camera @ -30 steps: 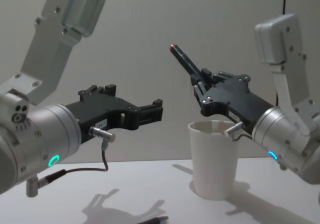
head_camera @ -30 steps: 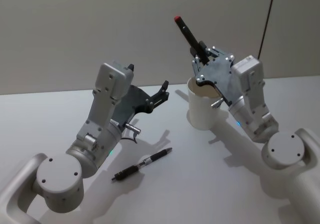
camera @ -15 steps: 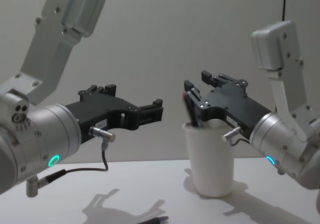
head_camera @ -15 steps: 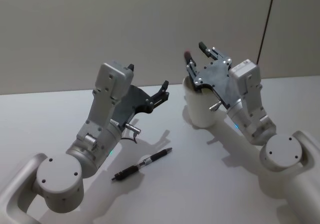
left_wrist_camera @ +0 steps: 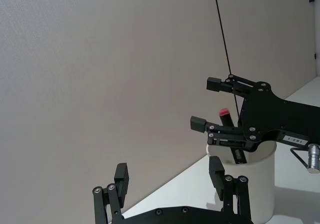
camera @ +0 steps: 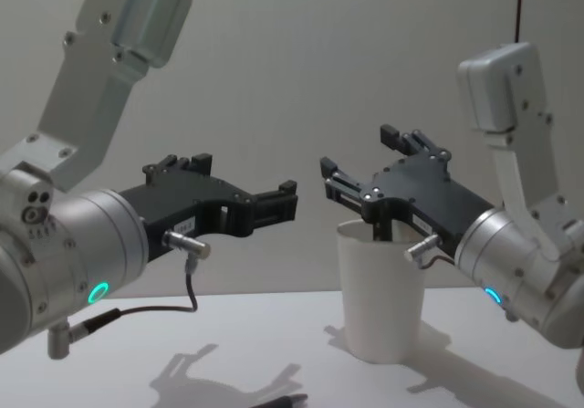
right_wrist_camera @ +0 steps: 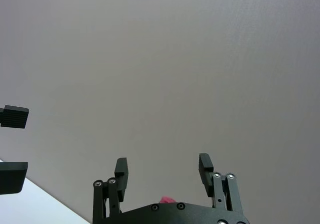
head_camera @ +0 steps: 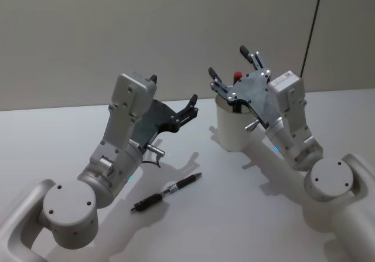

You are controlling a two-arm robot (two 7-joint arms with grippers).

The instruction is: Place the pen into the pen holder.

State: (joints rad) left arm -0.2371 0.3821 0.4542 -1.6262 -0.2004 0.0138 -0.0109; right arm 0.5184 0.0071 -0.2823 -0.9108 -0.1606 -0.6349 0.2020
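The pen holder (head_camera: 233, 130), a plain white paper cup, is standing upright on the table (head_camera: 234, 227), right of centre in the head view and lower right of centre in the chest view (camera: 380, 289). A red-capped pen (head_camera: 238, 77) is sitting inside it at a lean, with its red end showing above the rim. The lower barrel is hidden by the cup wall.

The right gripper (head_camera: 228, 63) is hovering directly over the cup mouth, with its fingers spread wide and gripping nothing. In the right wrist view the red cap (right_wrist_camera: 165, 200) is peeking up near the finger bases, clear of both fingertips. The right arm is rising from the lower right corner, with its wrist angled up toward the wall.

The left gripper (head_camera: 191, 105) is hanging in the air left of centre, pointing toward the cup and well apart from it. Its fingers are standing wide apart and empty in the left wrist view (left_wrist_camera: 168, 171).

A black pen (head_camera: 167, 192) is lying flat on the table at lower centre, apart from the cup.
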